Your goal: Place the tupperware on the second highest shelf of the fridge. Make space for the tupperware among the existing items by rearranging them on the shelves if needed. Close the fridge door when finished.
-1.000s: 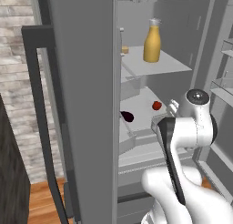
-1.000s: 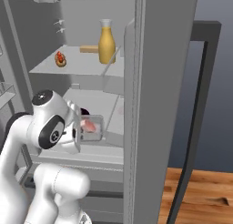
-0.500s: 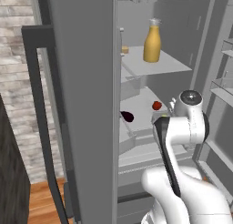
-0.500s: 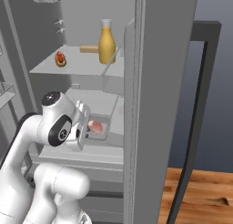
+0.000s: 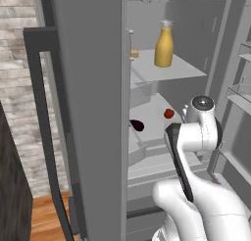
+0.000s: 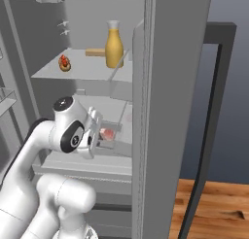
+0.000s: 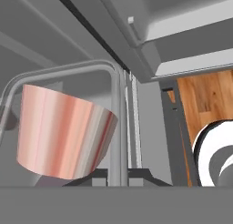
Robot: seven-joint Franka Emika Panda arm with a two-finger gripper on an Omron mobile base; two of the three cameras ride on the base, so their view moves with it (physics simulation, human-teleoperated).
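Fingers clamped on the tupperware [image 6: 110, 135], a clear grey tub with pinkish contents, held inside the open fridge [image 6: 160, 63] below the highest shelf [image 6: 78, 73]. On the highest shelf: tall orange-yellow bottle [image 6: 114, 44] near the front right, small yellowish item [image 6: 95, 52] just behind and left of the bottle, small red item [image 6: 64, 63] further left of the bottle. Lower than the bottle, a dark red thing [image 5: 137, 125] and a small red one [image 5: 168, 113] on the shelf beneath. In the hand view, tub wall [image 7: 63, 132] close up.
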